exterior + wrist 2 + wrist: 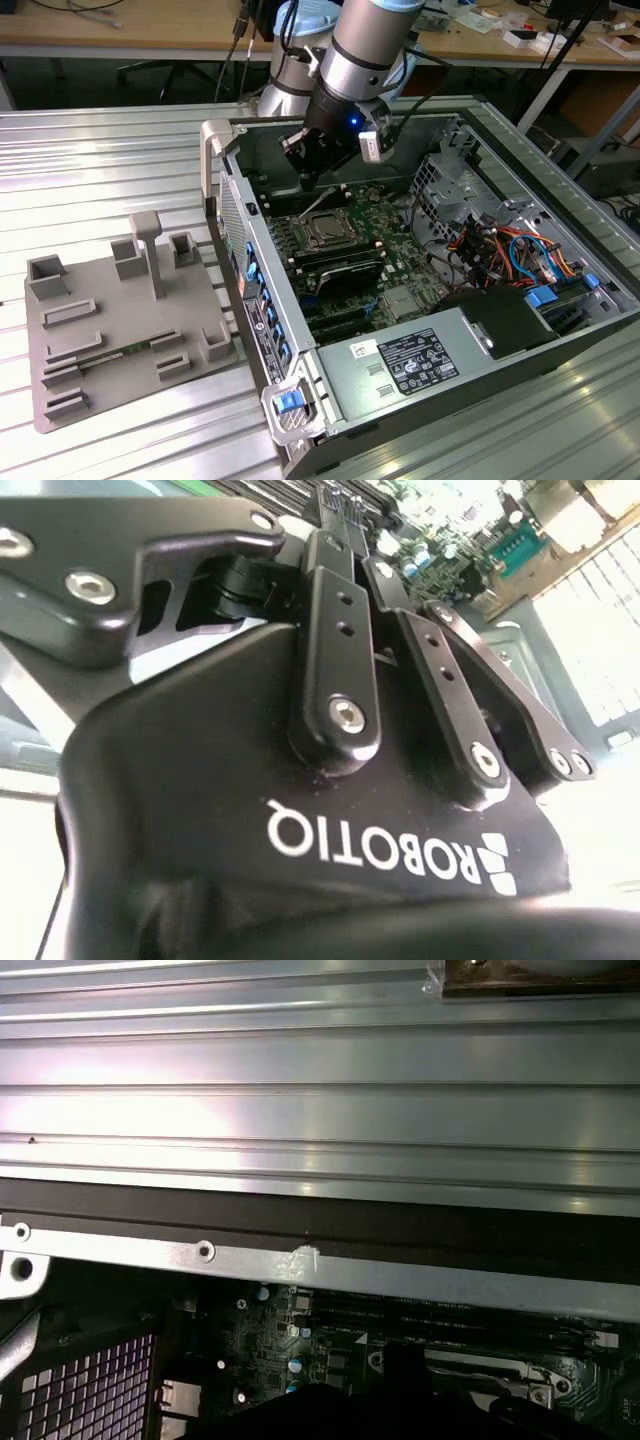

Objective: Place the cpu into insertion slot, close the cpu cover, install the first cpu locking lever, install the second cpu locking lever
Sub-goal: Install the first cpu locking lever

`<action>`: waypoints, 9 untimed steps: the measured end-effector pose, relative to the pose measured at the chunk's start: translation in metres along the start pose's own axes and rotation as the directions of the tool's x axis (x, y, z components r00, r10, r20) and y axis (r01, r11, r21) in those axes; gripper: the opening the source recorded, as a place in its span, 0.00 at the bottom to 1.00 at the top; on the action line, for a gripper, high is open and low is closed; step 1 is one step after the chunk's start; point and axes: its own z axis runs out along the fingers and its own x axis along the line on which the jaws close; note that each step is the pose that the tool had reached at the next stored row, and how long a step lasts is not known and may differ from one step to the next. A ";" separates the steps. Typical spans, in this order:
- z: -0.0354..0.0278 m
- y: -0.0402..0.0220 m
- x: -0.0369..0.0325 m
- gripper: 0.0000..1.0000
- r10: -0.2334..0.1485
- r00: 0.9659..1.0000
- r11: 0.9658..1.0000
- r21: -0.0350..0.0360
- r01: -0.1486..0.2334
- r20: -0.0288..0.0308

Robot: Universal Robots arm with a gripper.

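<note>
**Exterior view, from its left to its right.** A grey moulded fixture tray (120,330) lay on the ribbed metal table (90,150), well apart from the work. Beside it stood the open computer case (300,410), with the green motherboard (385,215) exposed.

The gripper (306,183) hung inside the case. It was closed, and nothing was seen in its grasp.

The cpu (326,231) lay flat in the insertion slot (344,222). It sat just below the gripper and slightly toward the near side and the exterior view's right. The cpu cover (311,238) appeared to lie down around the chip as a silver frame. Being square, the socket offered no long axis. A thin bright bar (335,193) slanted between gripper and socket; it was possibly a locking lever.

Farther right, the power supply (420,360) carried a white printed label (405,357).

**Second wrist view.** The gripper's black housing (200,810) bore white lettering.
</note>
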 end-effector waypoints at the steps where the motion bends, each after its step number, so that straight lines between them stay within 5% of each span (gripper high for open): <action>1: 0.0009 -0.0002 -0.0016 0.11 -0.003 1.000 1.000 0.000 0.003 -0.001; 5: 0.0071 -0.0011 -0.0050 0.11 -0.005 1.000 1.000 0.000 0.005 -0.002; 9: 0.0099 -0.0028 -0.0188 0.11 -0.006 1.000 1.000 0.000 0.006 -0.008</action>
